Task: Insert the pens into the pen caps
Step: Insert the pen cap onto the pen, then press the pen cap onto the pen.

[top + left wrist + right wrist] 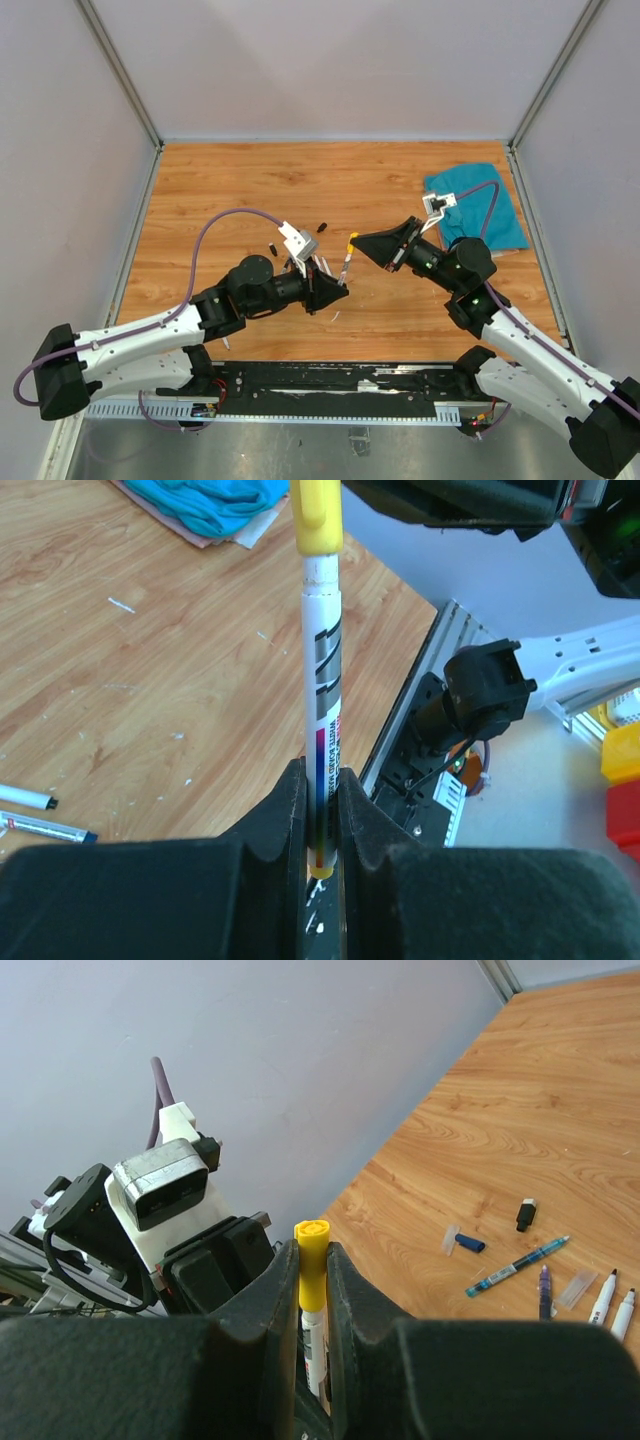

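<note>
Holding anything, was the left gripper [322,780], Ana?

Yes, Tom: its jaws were pinched tight on the lower part of a pen [322,680], which stood up between them, lifted clear of the desk [250,180], above its middle and a little toward the near edge

What did that pen look like?

Slim white barrel with grey bands and a printed label in magenta and blue, with a bit of yellow at its bottom end between the fingers [283,815]. A narrower white neck showed just under the yellow cap [316,515] at its top

And the right gripper [311,1252]?

Closed narrow on that yellow cap, one finger on each side, facing the left gripper tip to tip. It was bright yellow, stubby and far shorter than the barrel. The cap sat over the pen's upper end; whether it was pushed fully home I could not tell

Where were the others?

Lying on the desk. The right wrist view showed a black cap [526,1214], a small blue piece [468,1244], a teal pen [517,1266], a purple pen [544,1290] and white pens [603,1298] with black tips, all near one another. A teal cloth [478,205] lay by the far right corner
</note>
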{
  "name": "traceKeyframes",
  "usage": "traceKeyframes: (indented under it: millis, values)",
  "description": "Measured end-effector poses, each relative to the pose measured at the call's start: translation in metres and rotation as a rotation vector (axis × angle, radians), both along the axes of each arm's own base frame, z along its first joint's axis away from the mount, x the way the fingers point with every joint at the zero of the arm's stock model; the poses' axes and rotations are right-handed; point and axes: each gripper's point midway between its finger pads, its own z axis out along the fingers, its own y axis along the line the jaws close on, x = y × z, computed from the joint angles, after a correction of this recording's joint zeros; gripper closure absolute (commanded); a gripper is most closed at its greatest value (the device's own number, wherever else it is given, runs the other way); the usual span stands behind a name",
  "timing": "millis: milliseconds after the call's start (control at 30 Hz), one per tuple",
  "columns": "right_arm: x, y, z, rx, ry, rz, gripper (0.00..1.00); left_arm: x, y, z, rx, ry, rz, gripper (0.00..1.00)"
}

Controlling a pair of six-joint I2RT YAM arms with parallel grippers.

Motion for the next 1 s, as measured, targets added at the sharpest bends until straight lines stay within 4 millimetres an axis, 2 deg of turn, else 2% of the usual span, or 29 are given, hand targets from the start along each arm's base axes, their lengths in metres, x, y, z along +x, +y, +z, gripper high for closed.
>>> traceKeyframes:
  millis: [100, 167, 367, 467, 567, 633, 767, 867, 1000]
  values:
    - [-0.002, 0.000, -0.002, 0.005, -0.011, 0.008, 0.97, 0.002, -0.003, 0.003, -0.018, 0.009, 0.004, 1.00]
    - [-0.003, 0.001, -0.003, 0.007, -0.019, 0.014, 0.93, 0.002, -0.005, 0.004, -0.028, 0.014, 0.006, 0.99]
    - [-0.007, 0.002, -0.002, -0.001, -0.053, 0.035, 0.59, 0.004, -0.006, 0.010, -0.053, 0.010, 0.013, 1.00]
    - [-0.010, 0.001, -0.009, -0.037, -0.057, 0.045, 0.43, 0.007, -0.008, 0.025, -0.087, -0.012, 0.023, 0.99]
    - [-0.014, -0.004, -0.011, -0.083, -0.076, 0.036, 0.32, 0.009, -0.008, 0.033, -0.104, -0.025, 0.034, 0.99]
    - [-0.016, -0.010, -0.006, -0.105, -0.094, 0.016, 0.29, 0.011, -0.006, 0.035, -0.107, -0.032, 0.046, 0.99]
    - [-0.018, -0.024, 0.019, -0.141, -0.143, -0.049, 0.28, 0.012, -0.001, 0.033, -0.088, -0.042, 0.060, 1.00]
    - [-0.015, -0.032, 0.036, -0.173, -0.151, -0.093, 0.28, 0.012, 0.002, 0.028, -0.058, -0.044, 0.067, 0.99]
    - [-0.007, -0.035, 0.048, -0.222, -0.127, -0.127, 0.30, 0.012, 0.006, 0.018, -0.007, -0.040, 0.070, 0.99]
